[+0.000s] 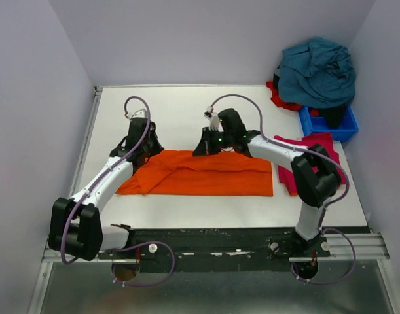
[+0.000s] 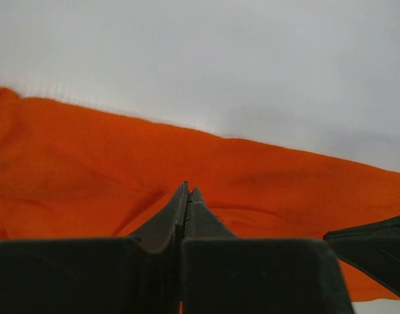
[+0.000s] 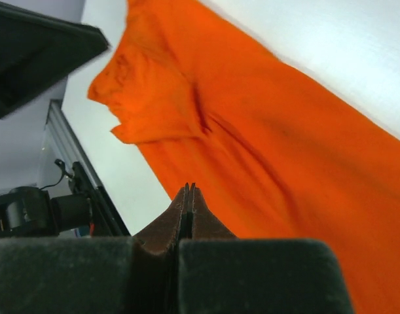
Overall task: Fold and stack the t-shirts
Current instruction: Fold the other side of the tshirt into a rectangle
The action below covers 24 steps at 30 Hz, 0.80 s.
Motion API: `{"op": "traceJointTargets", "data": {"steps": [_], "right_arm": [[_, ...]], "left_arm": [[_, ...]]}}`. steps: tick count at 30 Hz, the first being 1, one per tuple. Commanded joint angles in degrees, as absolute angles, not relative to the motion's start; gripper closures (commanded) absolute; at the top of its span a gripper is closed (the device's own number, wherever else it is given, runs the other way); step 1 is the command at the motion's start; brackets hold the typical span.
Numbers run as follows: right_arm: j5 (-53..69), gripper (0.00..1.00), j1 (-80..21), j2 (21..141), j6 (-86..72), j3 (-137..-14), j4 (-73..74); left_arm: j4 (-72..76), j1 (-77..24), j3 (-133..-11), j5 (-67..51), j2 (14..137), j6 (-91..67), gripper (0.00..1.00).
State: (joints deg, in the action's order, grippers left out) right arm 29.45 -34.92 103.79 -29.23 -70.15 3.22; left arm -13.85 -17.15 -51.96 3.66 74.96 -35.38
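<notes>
A bright orange t-shirt lies folded into a long band across the middle of the table. My left gripper is at its far left corner. In the left wrist view its jaws are shut, tips held above the orange cloth. My right gripper is at the band's far edge near the middle. It is shut with nothing showing between the fingers, and the orange shirt lies beyond it. A magenta-red t-shirt lies flat on the right, partly under the right arm.
A small blue bin stands at the back right with a heap of teal-blue cloth on it and red cloth beside it. Walls close off the left, back and right sides. A metal rail runs along the near edge.
</notes>
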Motion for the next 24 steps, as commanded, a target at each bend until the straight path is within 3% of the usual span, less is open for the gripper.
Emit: {"op": "traceJointTargets", "data": {"steps": [1, 6, 17, 24], "right_arm": [[38.0, 0.99, -38.5, 112.1, -31.5, -78.3, -2.5], [37.3, 0.99, -41.0, 121.0, -31.0, -89.0, 1.8], [39.3, 0.99, -42.6, 137.4, -32.3, -107.9, 8.0], [40.2, 0.99, -45.0, 141.2, -33.1, -109.2, 9.0]], "left_arm": [[-14.9, -12.2, -45.2, 6.1, 70.1, -36.6, 1.00], [-12.8, -9.8, -41.9, 8.3, 70.3, -39.1, 1.00], [-11.3, -5.9, -45.0, 9.7, 84.9, -41.7, 1.00], [-14.5, -5.4, -49.1, 11.0, 91.8, -40.4, 1.00]]}}
